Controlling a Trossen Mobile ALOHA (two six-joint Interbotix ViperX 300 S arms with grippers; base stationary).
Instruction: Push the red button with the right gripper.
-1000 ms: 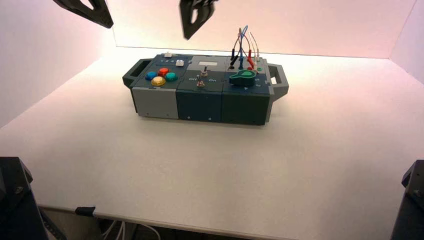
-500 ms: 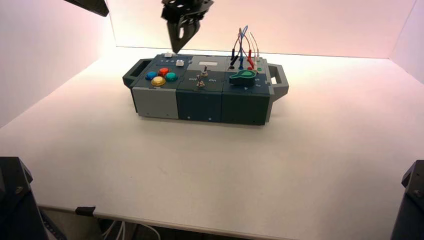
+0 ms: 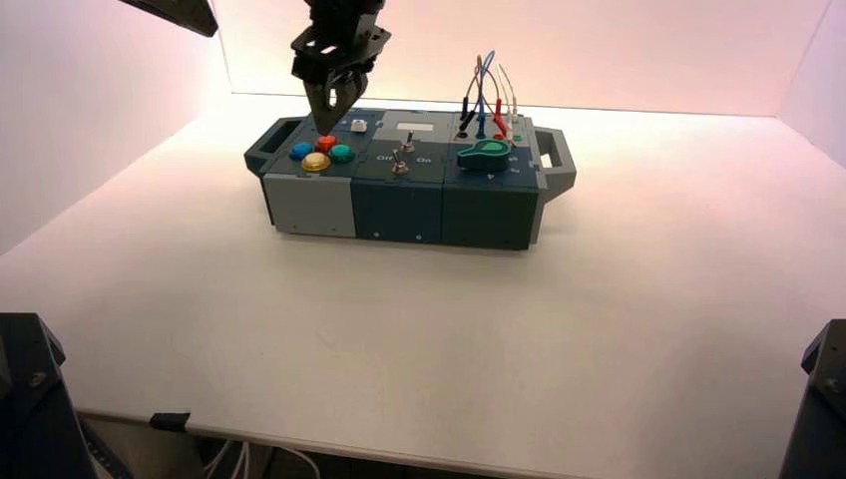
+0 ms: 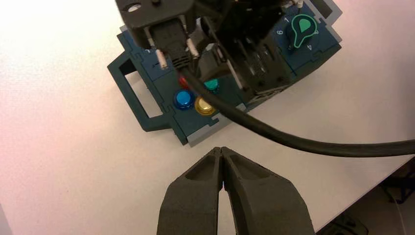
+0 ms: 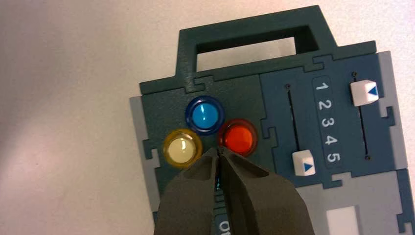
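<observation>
The red button sits at the back of a cluster of four round buttons on the left end of the dark box. My right gripper is shut, points down, and hangs just above the red button. In the right wrist view its tip lies beside the red button, between it and the yellow button; I cannot tell whether it touches. The left wrist view shows a sliver of the red button behind the right arm. My left gripper is shut and empty, parked high at the far left.
The blue button is beside the red one; the green button is hidden under my fingers in the right wrist view. Two sliders have white handles, one by 5, one by 1. A toggle switch, a green knob and wires lie to the right.
My right gripper has moved left and down from above the box's back edge to just over the red button. The left arm has stayed high at the far left.
</observation>
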